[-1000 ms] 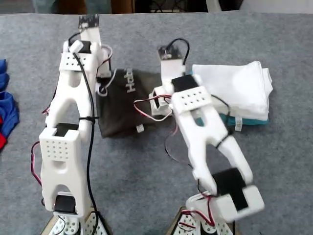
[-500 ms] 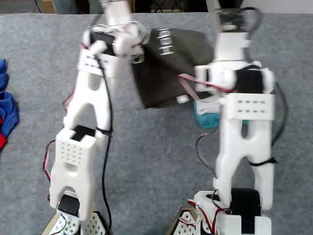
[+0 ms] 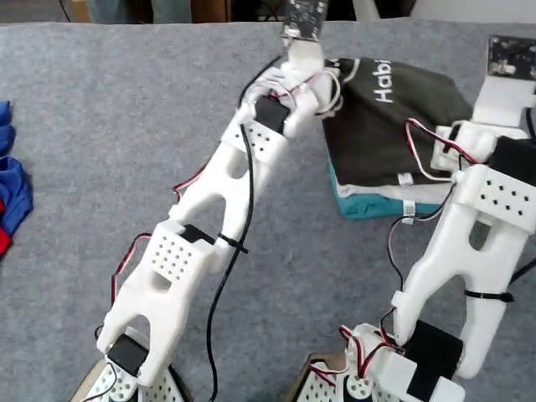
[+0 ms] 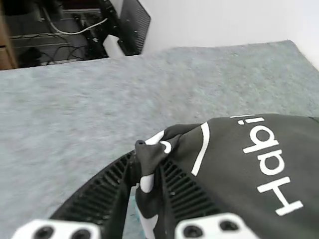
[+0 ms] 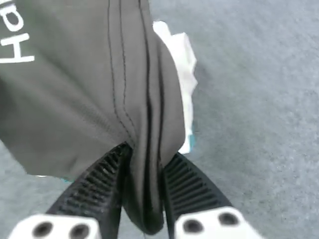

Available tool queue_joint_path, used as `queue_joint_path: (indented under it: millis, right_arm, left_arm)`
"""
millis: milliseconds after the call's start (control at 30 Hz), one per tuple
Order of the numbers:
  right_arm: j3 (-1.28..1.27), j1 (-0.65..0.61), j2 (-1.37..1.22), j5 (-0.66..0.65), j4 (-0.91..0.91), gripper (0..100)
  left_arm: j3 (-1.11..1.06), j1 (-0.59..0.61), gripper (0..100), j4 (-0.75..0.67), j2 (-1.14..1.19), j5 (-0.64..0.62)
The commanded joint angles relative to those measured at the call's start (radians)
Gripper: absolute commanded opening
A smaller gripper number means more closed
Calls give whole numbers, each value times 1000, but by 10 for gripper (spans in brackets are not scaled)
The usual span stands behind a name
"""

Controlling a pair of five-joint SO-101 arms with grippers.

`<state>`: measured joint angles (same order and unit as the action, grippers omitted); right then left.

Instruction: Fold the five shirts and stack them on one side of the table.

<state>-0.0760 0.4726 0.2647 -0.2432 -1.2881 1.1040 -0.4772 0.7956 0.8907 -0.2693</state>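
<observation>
Grey carpeted table (image 3: 117, 117) lay under both arms. Left gripper (image 4: 148, 164) was pinched tight on a bunched corner of the dark shirt (image 3: 394, 126), with the cloth squeezed between its ribbed black fingers (image 4: 189, 194), close to the start of the white lettering. Right gripper (image 5: 147, 154) was clamped too, on a folded stitched edge of the same dark shirt, several layers caught between the jaws and a flap hanging out past them. In the high view the left arm (image 3: 218, 201) stretched diagonally to the dark shirt's far corner; the right arm (image 3: 477, 226) stood at its opposite side and covered part of that edge. Dark shirt sat spread between the two grips, over a stack. A teal shirt (image 3: 368, 205) stuck out from under the dark shirt's near edge. A white shirt (image 5: 182, 64) peeked out beside the dark shirt's stitched edge, on top of the teal. Could not tell if the dark shirt was fully resting on the stack. A blue and red shirt (image 3: 10, 193) lay well apart from the dark shirt, beyond the left arm.
</observation>
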Motion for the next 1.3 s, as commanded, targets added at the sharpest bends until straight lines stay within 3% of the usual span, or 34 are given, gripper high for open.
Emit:
queue_joint_path:
  millis: [0,233,533,633,733,800,967,1067,1200,1267]
  right_arm:
    - [-38,54,42,-29,61,16]
    - [-105,75,42,-32,141,39]
    - [-148,74,42,-26,155,462]
    - [-143,71,42,-23,153,532]
    - [-142,66,48,-23,147,495]
    - [-142,49,50,-21,140,409]
    - [-88,-11,50,-21,64,10]
    - [-54,-61,50,-21,2,77]
    - [-22,-169,50,-21,-92,31]
    - [-15,-227,50,-21,-123,15]
  left_arm:
    - [16,-8,29,-77,11,-9]
    - [16,-24,84,-52,48,-15]
    - [117,1,134,83,57,-52]
    - [140,18,134,104,54,-52]
    - [142,50,133,127,46,-51]
    - [170,90,130,183,35,-51]
    - [298,246,134,466,-34,17]
    - [351,384,134,667,-64,121]
    - [433,621,134,941,-104,293]
    - [455,769,134,965,-109,370]
